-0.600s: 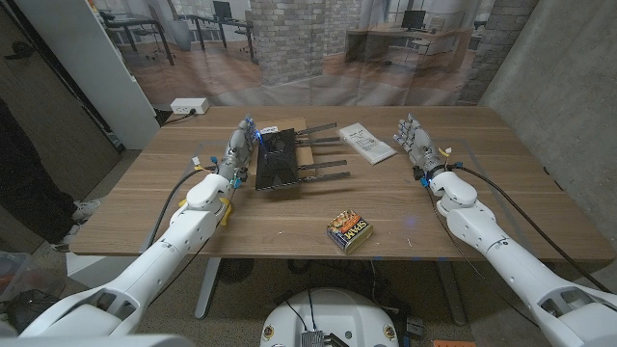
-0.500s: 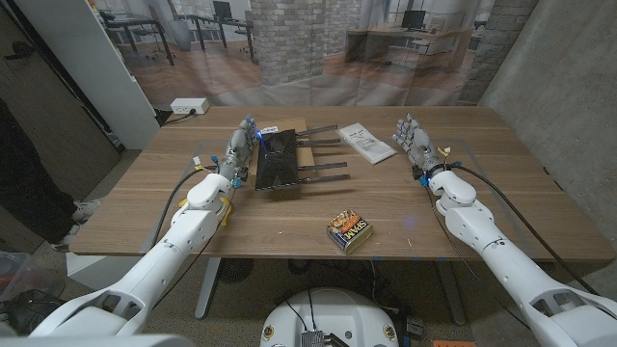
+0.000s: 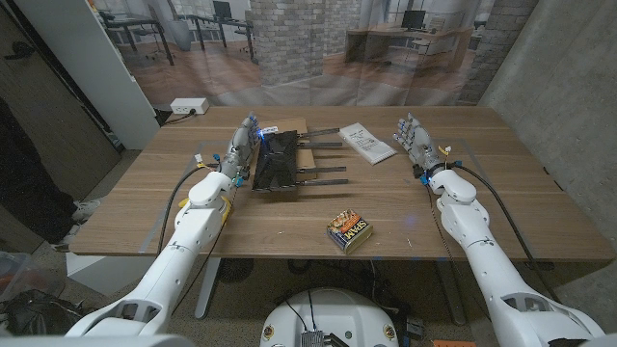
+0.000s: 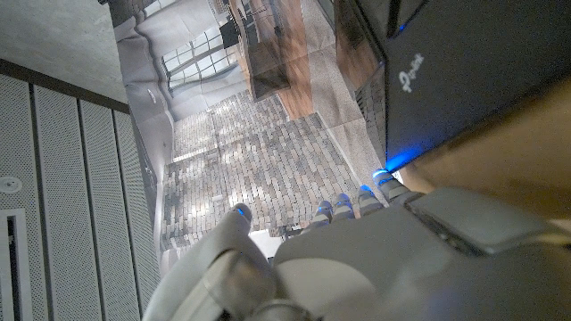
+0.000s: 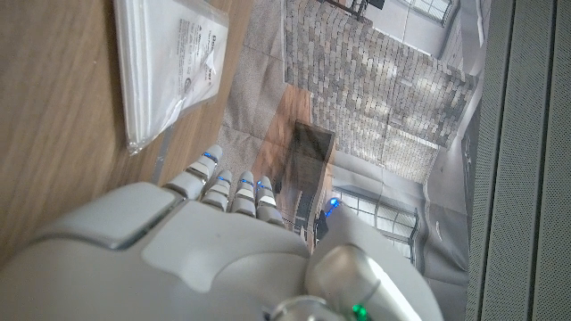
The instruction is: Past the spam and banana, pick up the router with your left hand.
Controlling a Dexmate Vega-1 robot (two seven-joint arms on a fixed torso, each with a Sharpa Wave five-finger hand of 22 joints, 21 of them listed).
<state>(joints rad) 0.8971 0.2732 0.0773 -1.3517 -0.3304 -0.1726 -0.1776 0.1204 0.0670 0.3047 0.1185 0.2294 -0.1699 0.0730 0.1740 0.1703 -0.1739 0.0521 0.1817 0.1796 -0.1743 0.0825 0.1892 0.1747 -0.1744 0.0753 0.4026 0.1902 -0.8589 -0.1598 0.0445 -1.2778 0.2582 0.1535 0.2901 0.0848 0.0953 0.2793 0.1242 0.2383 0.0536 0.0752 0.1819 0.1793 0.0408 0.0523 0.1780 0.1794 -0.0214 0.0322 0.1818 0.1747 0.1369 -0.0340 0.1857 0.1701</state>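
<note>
The left robot hand (image 3: 241, 145) is resting open against the router's left edge at the far side of the counter (image 3: 145, 212), fingers extended beside the casing. Compared with a moment ago, the router is sitting tilted, its near end drawn slightly toward the hand. The right robot hand (image 3: 413, 138) is standing released, fingers apart, beside a plastic packet (image 3: 366, 142). The spam (image 3: 350, 232) is lying near the front edge.
</note>
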